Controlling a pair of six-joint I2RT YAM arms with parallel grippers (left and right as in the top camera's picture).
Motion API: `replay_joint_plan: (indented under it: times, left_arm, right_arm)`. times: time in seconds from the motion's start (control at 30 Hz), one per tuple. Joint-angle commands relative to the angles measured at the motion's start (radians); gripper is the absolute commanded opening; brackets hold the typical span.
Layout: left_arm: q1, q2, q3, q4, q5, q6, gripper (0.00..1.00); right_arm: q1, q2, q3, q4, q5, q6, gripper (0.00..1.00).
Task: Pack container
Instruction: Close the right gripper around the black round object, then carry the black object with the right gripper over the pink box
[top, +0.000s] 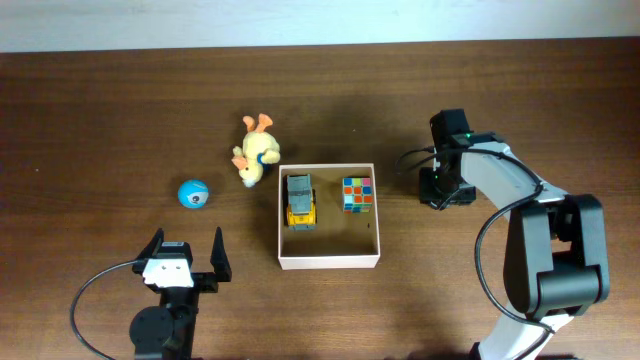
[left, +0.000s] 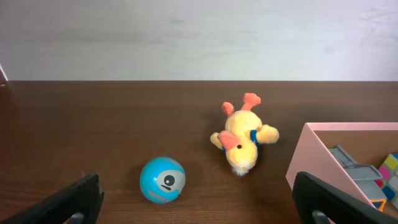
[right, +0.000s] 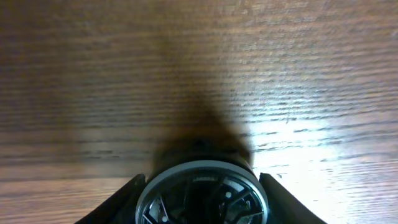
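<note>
The container (top: 329, 263) is a square cream-walled box with a tan floor, mid-table; its back left corner shows in the left wrist view (left: 309, 154). Inside lie a yellow toy truck (top: 300, 201) and a colour cube (top: 357, 193). A yellow plush duck (top: 255, 150) (left: 242, 140) and a blue ball (top: 194, 193) (left: 162, 180) lie on the table left of the box. My left gripper (top: 187, 256) (left: 199, 208) is open and empty, in front of the ball. My right gripper (top: 440, 192) (right: 202, 202) points down at the table right of the box, its fingers closed against a round dark wheel-like toy (right: 202, 190).
The dark wooden table (top: 100, 120) ends at a pale wall at the back. My right arm (top: 545, 250) reaches in from the front right. A black cable (top: 95, 295) loops beside the left arm's base.
</note>
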Motion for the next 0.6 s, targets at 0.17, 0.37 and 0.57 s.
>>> replay_joint_plan:
  times: [0.17,0.37,0.57]
  left_arm:
    - [0.007,-0.004,-0.01,0.003,0.014,-0.006,0.99]
    - [0.007,-0.004,-0.01,0.003,0.014,-0.006,0.99]
    - [0.007,-0.004,-0.01,0.003,0.014,-0.006,0.99]
  right_arm:
    - [-0.008,0.007,0.122,-0.072,0.005,-0.02,0.51]
    - [-0.007,0.007,0.231,-0.163,0.004,-0.023,0.51]
    - [-0.002,0.007,0.381,-0.284,-0.034,-0.054,0.51]
